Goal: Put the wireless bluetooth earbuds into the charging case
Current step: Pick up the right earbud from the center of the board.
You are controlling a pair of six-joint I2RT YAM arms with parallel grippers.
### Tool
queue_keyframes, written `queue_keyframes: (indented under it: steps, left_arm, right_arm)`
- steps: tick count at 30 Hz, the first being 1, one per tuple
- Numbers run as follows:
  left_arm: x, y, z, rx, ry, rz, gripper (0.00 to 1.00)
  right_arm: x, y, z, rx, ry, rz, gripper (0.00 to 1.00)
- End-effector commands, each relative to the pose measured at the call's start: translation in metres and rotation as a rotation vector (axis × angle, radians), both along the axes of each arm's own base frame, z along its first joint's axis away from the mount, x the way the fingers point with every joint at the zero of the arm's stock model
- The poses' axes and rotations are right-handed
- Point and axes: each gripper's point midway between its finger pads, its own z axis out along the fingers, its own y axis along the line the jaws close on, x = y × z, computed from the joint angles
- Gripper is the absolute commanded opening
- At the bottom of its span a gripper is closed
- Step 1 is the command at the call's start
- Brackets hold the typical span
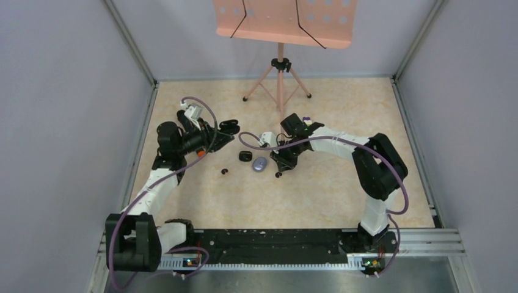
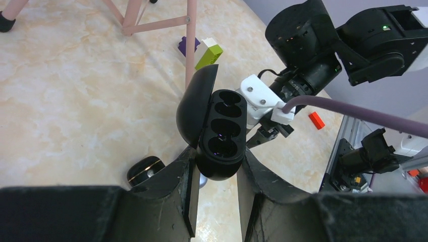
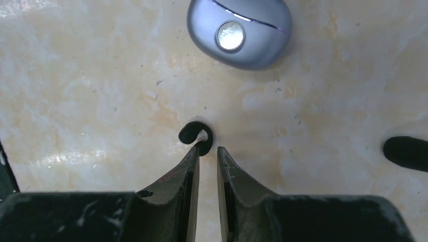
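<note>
My left gripper [image 2: 218,162] is shut on an open black charging case [image 2: 221,132], held above the table with its lid up and its wells empty. In the top view the case [image 1: 229,127] sits at the left gripper [image 1: 221,132]. My right gripper [image 3: 207,148] is down at the table, its jaws a narrow gap apart with nothing between them. A black comma-shaped earbud [image 3: 196,136] lies just ahead of its left fingertip and touches it. The top view shows this earbud [image 1: 278,174] below the right gripper [image 1: 280,167], and a second black earbud [image 1: 225,171] lying alone.
A closed pale purple case [image 3: 237,29] lies ahead of the right gripper, also seen from above [image 1: 260,163]. A closed black case [image 2: 145,170] lies beside it [image 1: 245,156]. A green-and-purple block [image 2: 202,50] and a pink stand's legs [image 1: 280,85] are at the back. A dark object [image 3: 406,152] is at right.
</note>
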Motion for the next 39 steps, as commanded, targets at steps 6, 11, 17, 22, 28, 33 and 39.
queue_keyframes:
  steps: [6,11,17,22,28,33,39]
  left_arm:
    - [-0.001,0.006,0.01,0.006,-0.041,0.012,0.0]
    - [0.006,0.017,0.009,0.008,-0.036,0.052,0.0]
    - [0.006,0.02,0.007,0.01,-0.027,0.059,0.0]
    - [0.006,0.021,0.005,0.011,-0.02,0.06,0.0]
    - [0.006,0.021,0.005,0.009,-0.015,0.051,0.0]
    - [0.006,0.021,0.004,0.011,-0.014,0.053,0.0]
    - [0.006,0.022,0.003,0.014,-0.013,0.054,0.0]
  right_arm:
    - [0.029,0.024,0.006,0.059,-0.12,0.11,0.23]
    - [0.017,0.025,0.003,0.075,-0.092,0.163,0.27]
    - [0.005,0.023,-0.005,0.067,-0.074,0.201,0.28]
    - [-0.007,0.02,-0.007,0.078,-0.043,0.232,0.29]
    - [-0.014,0.016,-0.012,0.073,-0.036,0.253,0.29]
    - [-0.013,0.014,-0.015,0.065,-0.039,0.253,0.29]
    - [-0.019,0.014,-0.01,0.083,-0.033,0.271,0.16]
